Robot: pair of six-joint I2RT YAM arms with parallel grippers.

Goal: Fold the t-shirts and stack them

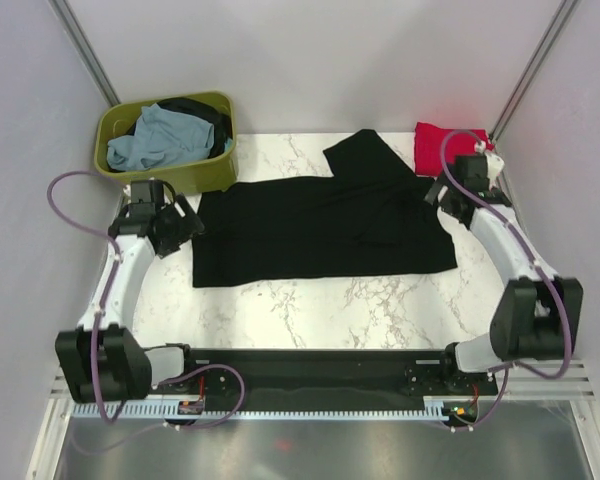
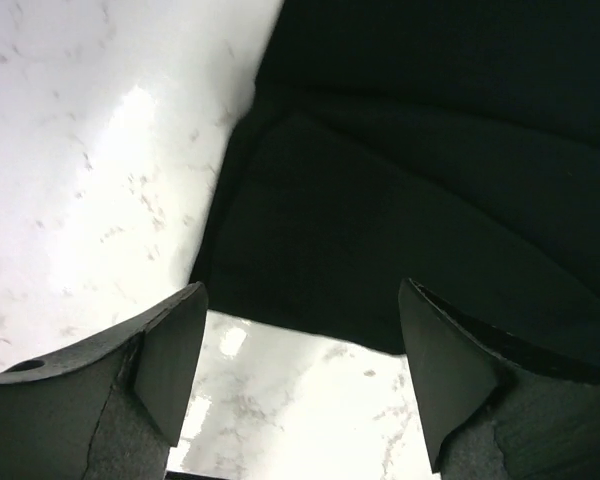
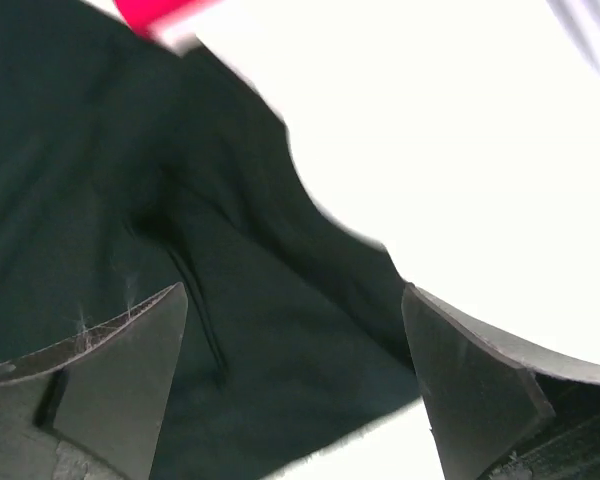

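Marble-patterned table carries the black t-shirt, spread flat at its middle. Only the top view shows the olive tub far left, holding a blue-grey shirt and a dark shirt; the red shirt lies far right. Wrist views show the left gripper and right gripper spread wide, empty, over the black cloth's edges.

It looks like a robotics lab cell: plain pale walls and metal struts close in a marble-pattern table, with robot arms bolted to a bottom rail.
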